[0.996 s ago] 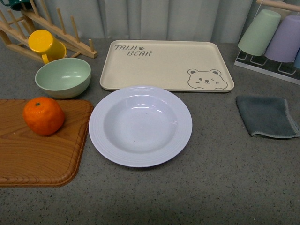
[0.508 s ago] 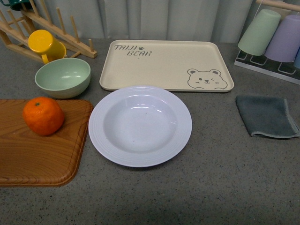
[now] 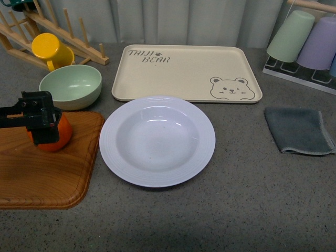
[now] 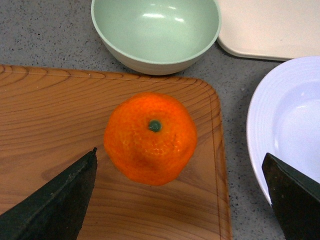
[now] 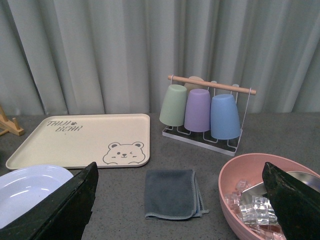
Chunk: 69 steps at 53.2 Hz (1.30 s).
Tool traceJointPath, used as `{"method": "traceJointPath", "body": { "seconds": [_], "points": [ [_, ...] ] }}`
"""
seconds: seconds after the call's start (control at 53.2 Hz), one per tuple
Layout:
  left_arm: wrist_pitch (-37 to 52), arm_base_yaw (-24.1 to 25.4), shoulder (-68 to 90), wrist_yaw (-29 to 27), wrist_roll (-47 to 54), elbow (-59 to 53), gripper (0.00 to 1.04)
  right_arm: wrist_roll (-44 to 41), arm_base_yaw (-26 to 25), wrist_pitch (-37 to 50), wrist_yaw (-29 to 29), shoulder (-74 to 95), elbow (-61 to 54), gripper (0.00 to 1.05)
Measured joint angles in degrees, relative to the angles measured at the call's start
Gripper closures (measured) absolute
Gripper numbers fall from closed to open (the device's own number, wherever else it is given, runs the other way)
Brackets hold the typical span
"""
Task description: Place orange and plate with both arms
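Observation:
The orange (image 3: 59,137) sits on the wooden cutting board (image 3: 47,173) at the left, mostly hidden in the front view by my left gripper (image 3: 38,125), which hangs open right over it. In the left wrist view the orange (image 4: 150,137) lies stem-up ahead of the open jaws of my left gripper (image 4: 182,200), not touched. The pale lavender-white plate (image 3: 157,139) lies in the middle of the counter, empty; its rim also shows in the left wrist view (image 4: 260,120) and in the right wrist view (image 5: 30,192). My right gripper (image 5: 180,210) is open and empty, out of the front view.
A mint-green bowl (image 3: 71,86) and a yellow cup (image 3: 51,50) on a wooden rack stand behind the board. The cream bear tray (image 3: 186,72) lies behind the plate. A grey cloth (image 3: 298,130) and a cup rack (image 3: 304,44) are at the right. A pink bowl (image 5: 270,195) holds ice.
My left gripper has come into the front view from the left and now hangs over the orange. The orange and plate have not moved.

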Motion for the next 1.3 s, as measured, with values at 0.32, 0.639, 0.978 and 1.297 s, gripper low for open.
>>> {"method": "traceJointPath", "body": {
  "seconds": [0.32, 0.639, 0.978, 1.297],
  "points": [
    [0.3, 2.6, 7.2, 0.2, 1.2, 5.2, 0.06, 0.0, 0.0, 0.0, 0.0, 0.0, 0.0, 0.09],
    [-0.2, 3.9, 12.3, 1.1, 1.5, 9.9, 0.23, 0.0, 0.0, 0.0, 0.0, 0.0, 0.0, 0.09],
    [-0.6, 4.2, 11.8, 2.2, 1.4, 9.9, 0.47, 0.0, 0.0, 0.0, 0.0, 0.0, 0.0, 0.09],
    [-3.4, -3.8, 5.0, 0.9, -2.1, 11.0, 0.47, 0.0, 0.0, 0.0, 0.0, 0.0, 0.0, 0.09]
  ]
}}
